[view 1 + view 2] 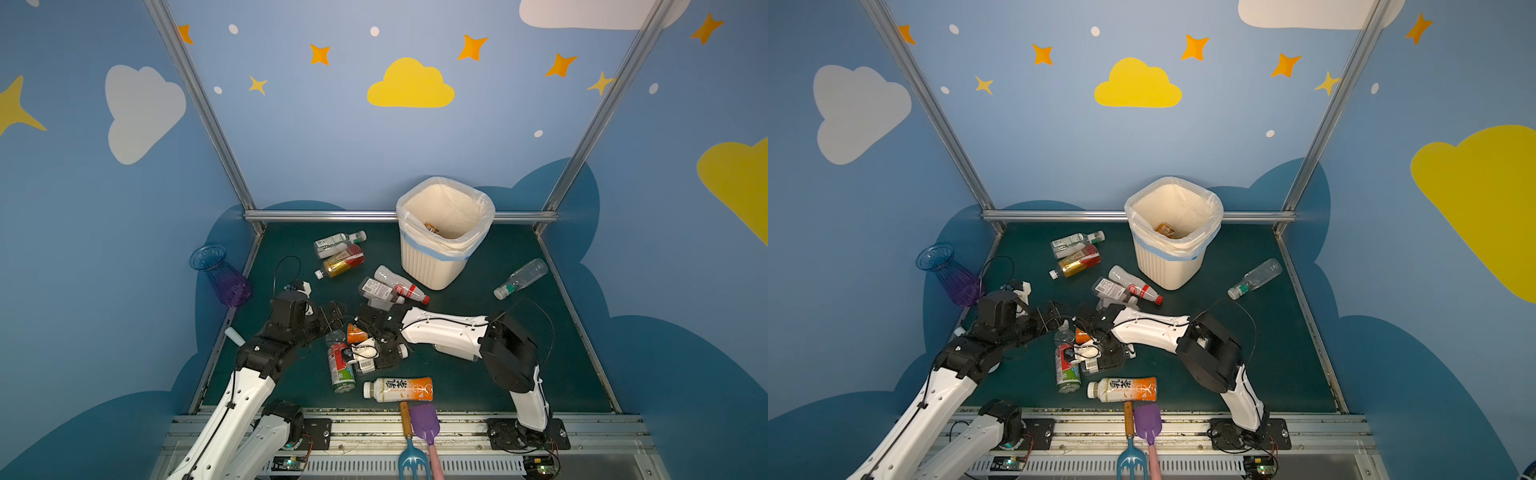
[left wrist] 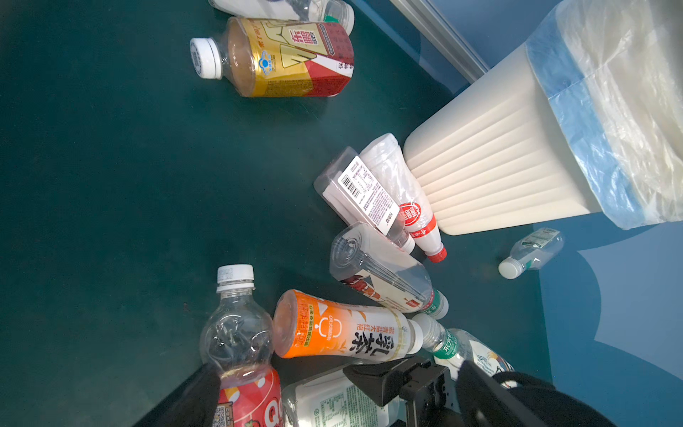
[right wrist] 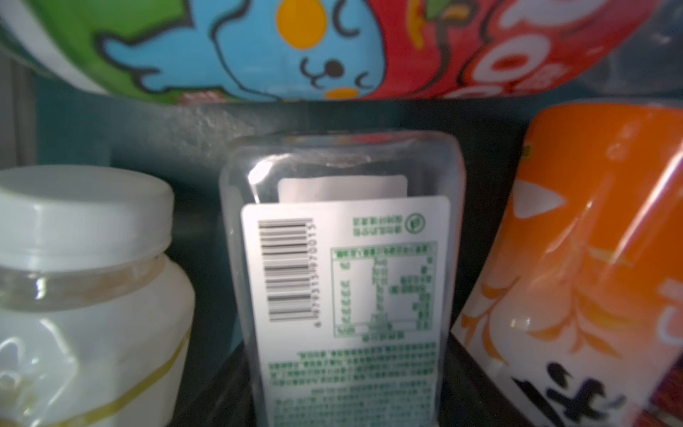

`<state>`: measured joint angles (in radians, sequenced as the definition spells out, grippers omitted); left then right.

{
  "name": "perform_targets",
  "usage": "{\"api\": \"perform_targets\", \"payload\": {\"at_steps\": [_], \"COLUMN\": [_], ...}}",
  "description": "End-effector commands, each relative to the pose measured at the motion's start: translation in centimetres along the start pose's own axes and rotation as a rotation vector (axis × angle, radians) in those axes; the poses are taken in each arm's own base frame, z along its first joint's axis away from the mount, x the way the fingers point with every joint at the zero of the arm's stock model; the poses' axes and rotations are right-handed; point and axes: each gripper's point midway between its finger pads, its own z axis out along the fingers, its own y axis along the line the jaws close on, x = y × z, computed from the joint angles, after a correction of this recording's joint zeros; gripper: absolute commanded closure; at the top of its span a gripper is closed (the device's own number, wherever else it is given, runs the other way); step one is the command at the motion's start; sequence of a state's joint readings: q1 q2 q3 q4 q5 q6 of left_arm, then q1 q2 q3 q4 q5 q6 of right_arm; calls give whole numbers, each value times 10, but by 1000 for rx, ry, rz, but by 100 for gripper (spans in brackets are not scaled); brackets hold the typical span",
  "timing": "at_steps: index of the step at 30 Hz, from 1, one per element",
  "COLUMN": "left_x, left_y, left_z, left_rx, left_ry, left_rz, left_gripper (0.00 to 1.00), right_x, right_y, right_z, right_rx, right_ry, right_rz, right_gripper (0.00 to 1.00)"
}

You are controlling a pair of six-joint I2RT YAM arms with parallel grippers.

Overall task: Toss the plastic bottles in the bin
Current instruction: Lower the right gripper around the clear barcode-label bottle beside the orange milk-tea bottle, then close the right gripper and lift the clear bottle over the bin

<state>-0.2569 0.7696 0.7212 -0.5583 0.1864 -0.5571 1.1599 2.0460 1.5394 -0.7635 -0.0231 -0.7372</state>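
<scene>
Right end effector (image 1: 376, 357) sits low among the bottles (image 1: 341, 368), a clear barcoded bottle (image 3: 343, 281) lying between its jaws, seemingly lined up for a pick, though a grip cannot be told; left end effector (image 1: 335, 314) hovers just beside it, spread wide; the bin (image 1: 432, 266) stands well beyond both

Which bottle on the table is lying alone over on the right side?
The clear bottle with a white cap and green label, right of the bin. The others lie in the middle or on the left.
</scene>
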Motion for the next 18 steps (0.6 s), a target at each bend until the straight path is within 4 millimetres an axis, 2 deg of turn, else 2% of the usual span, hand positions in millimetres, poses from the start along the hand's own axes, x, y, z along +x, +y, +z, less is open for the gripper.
{"api": "perform_targets", "payload": {"at_steps": [1, 6, 12, 15, 17, 18], "left_x": [-1, -2, -7, -12, -15, -17], "left_y": [2, 2, 1, 1, 0, -1], "left_z": [-1, -3, -8, -12, -15, -16], "left_rx": [-6, -13, -20, -35, -38, -37], "left_ry": [-8, -10, -25, -38, -47, -51], "left_rz": [9, 10, 13, 20, 25, 24], "left_gripper": [0, 0, 0, 0, 0, 0], "right_x": [-11, -16, -18, -17, -19, -19], "right_y": [-8, -14, -24, -39, -57, -71], "right_z": [-27, -55, -108, -150, -186, -212], "right_rx": [42, 108, 238, 372, 503, 595], "right_ry": [-56, -98, -167, -222, -281, -330], "right_rz": [14, 30, 65, 88, 110, 134], "right_gripper": [41, 52, 57, 59, 60, 61]}}
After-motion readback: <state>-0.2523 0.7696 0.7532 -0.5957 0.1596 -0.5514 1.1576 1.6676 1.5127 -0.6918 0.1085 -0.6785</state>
